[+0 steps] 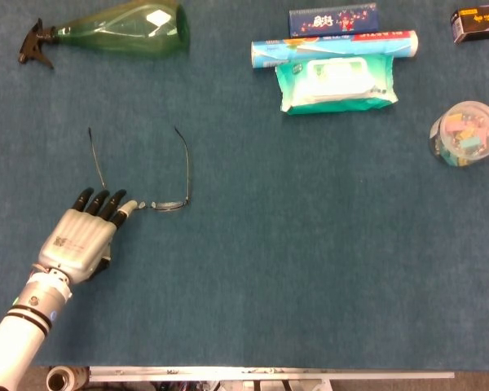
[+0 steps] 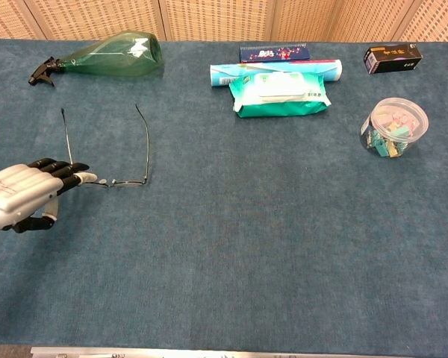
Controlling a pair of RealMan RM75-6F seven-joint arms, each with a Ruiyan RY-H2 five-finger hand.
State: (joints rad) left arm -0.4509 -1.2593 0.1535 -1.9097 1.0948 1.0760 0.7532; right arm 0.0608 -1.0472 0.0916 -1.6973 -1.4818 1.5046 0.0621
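Thin wire-framed glasses point(image 1: 169, 204) point(image 2: 128, 181) are at the left of the blue table, temples open and pointing toward the far edge. Their front is tipped so the lenses show nearly edge-on, and the temples rise off the cloth. My left hand point(image 1: 83, 235) point(image 2: 22, 197) pinches the left end of the glasses' front with its fingertips point(image 1: 127, 205); the left lens is hidden behind them. The arm comes in from the lower left corner. My right hand shows in neither view.
A green spray bottle point(image 1: 118, 28) lies at the far left. A wipes pack point(image 1: 338, 81), a roll point(image 1: 334, 50) and a blue box point(image 1: 332, 18) sit far centre. A black box point(image 1: 477, 23) and a clear jar of clips point(image 1: 466, 134) are at the right.
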